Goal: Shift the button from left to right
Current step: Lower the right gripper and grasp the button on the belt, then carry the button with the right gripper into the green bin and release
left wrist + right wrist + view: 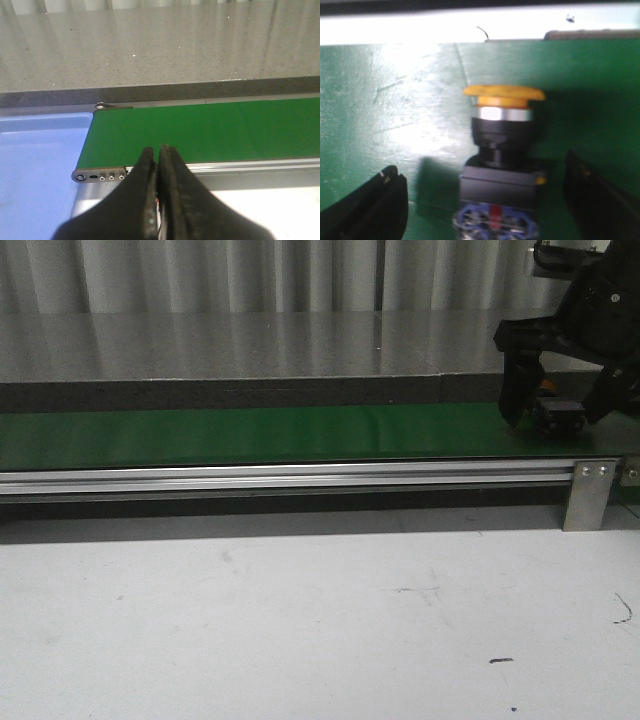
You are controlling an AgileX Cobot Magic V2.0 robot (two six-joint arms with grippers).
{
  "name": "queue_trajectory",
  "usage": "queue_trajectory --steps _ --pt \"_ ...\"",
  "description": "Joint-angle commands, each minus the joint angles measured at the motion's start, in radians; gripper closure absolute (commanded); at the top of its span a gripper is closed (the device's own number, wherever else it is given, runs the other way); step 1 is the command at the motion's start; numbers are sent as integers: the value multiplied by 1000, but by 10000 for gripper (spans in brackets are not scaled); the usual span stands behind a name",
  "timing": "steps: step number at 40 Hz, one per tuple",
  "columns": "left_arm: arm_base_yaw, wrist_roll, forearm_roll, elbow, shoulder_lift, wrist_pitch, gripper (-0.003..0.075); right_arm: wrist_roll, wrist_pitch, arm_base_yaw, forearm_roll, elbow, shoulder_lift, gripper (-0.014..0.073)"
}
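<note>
I see the button (pixel 556 412) lying on the green belt (pixel 250 435) at its right end, about 3 o'clock in my front view. My right gripper (pixel 560 412) straddles it, fingers (pixel 372 207) spread, not touching. My left gripper (pixel 159 197) is pressed together, empty, over the belt's left end.

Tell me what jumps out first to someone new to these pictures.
The long green belt crosses the front view. At its right end, the button with its orange-yellow cap lies on the belt between the open fingers of the right tool, which is not gripping it. The left tool is shut and empty over the belt's other end, beside a blue surface.
</note>
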Motion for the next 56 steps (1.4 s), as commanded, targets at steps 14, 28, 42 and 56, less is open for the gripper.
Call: queue_trajectory --steps 14,28,42,56 --pt "-5 -1 -12 -25 8 -84 741 -3 -25 -7 10 -36 -62 372" --pt "-5 -1 -12 -25 8 -84 741 -4 18 -136 3 -36 -165 381" --pt "-5 -1 -12 -25 8 -84 741 -5 34 -390 -57 -29 -142 377" --pt "-5 -1 -12 -25 8 -84 741 -5 34 -447 -100 -29 18 247"
